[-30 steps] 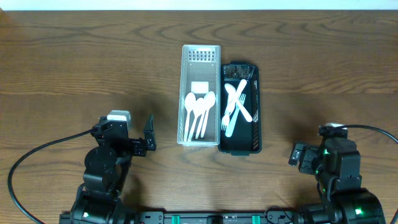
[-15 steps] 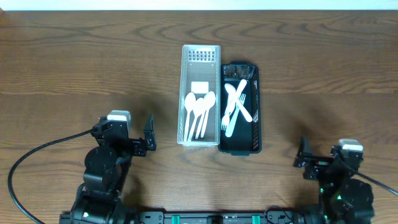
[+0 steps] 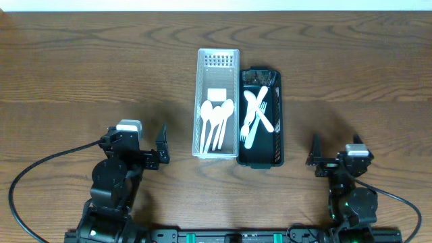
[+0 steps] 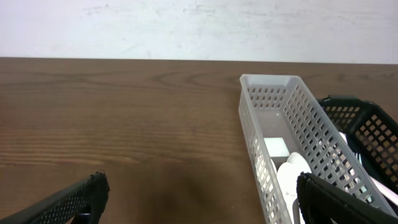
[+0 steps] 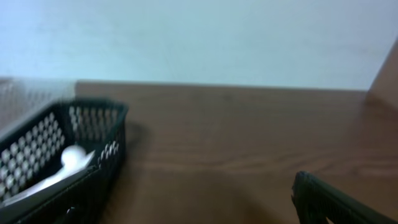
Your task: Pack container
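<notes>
Since the earlier frames the right arm has swung round: its right gripper (image 3: 314, 156) now sits nearer the black basket (image 3: 279, 128) and points up the table. The left arm and both containers have not shifted.

1. Left gripper (image 3: 162, 144): released. In the left wrist view its two black, ribbed fingers (image 4: 74, 200) stand wide apart with nothing held between them; bare wood and the clear basket show beyond.
2. Right gripper: released and empty. The right wrist view is blurred and shows two dark fingers, one in each lower corner.
3. Clear basket (image 3: 217, 59): a long rectangular tray of translucent plastic with perforated walls, lying at the table's centre. It holds three white spoons (image 3: 216, 121) with oval bowls, fanned side by side, and a small white square (image 3: 217, 95) beyond them.
4. Black basket: the same narrow shape in a lattice of square holes, touching the clear basket's right wall. White plastic cutlery (image 3: 256, 118) lies crossed inside; a fork is among it.
5. Table (image 3: 81, 67): dark brown wood with a pronounced wavy grain. A black cable (image 3: 40, 169) loops from the left arm.
</notes>
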You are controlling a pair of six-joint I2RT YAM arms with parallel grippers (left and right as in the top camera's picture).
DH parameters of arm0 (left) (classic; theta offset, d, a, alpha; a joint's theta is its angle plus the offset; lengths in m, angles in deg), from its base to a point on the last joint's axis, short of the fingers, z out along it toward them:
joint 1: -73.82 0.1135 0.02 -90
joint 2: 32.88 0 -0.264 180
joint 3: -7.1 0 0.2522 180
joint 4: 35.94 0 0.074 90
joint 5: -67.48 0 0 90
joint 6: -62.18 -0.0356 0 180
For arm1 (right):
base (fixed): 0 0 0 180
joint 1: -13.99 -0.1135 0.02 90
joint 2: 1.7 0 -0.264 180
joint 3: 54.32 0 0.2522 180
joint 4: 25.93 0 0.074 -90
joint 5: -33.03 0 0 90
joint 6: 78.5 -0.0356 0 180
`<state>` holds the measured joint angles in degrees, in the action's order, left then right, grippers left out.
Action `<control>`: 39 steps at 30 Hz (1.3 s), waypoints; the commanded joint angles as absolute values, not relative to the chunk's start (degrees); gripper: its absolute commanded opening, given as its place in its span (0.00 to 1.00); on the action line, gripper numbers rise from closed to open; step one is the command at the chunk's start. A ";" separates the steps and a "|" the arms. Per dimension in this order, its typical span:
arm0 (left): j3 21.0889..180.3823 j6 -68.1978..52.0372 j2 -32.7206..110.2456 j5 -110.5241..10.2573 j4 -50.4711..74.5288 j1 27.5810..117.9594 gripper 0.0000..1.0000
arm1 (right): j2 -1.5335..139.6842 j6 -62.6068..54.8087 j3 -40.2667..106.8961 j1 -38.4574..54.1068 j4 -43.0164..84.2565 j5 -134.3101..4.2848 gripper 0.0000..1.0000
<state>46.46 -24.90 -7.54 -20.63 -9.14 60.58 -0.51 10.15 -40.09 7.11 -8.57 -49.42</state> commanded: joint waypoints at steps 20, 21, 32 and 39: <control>46.22 -25.62 -7.85 -20.54 -9.38 60.34 0.98 | -1.31 11.34 -40.24 8.03 -8.09 -54.90 0.99; 46.22 -25.62 -7.85 -20.54 -9.38 60.34 0.98 | -1.31 11.34 -40.24 8.03 -8.09 -54.90 0.99; 46.22 -28.48 -8.04 -18.33 -8.70 61.46 0.98 | -1.31 11.34 -40.24 8.03 -8.09 -54.90 0.99; 46.09 -27.85 -17.55 -19.88 4.04 65.70 0.98 | -1.31 11.34 -40.24 8.03 -8.09 -54.90 0.99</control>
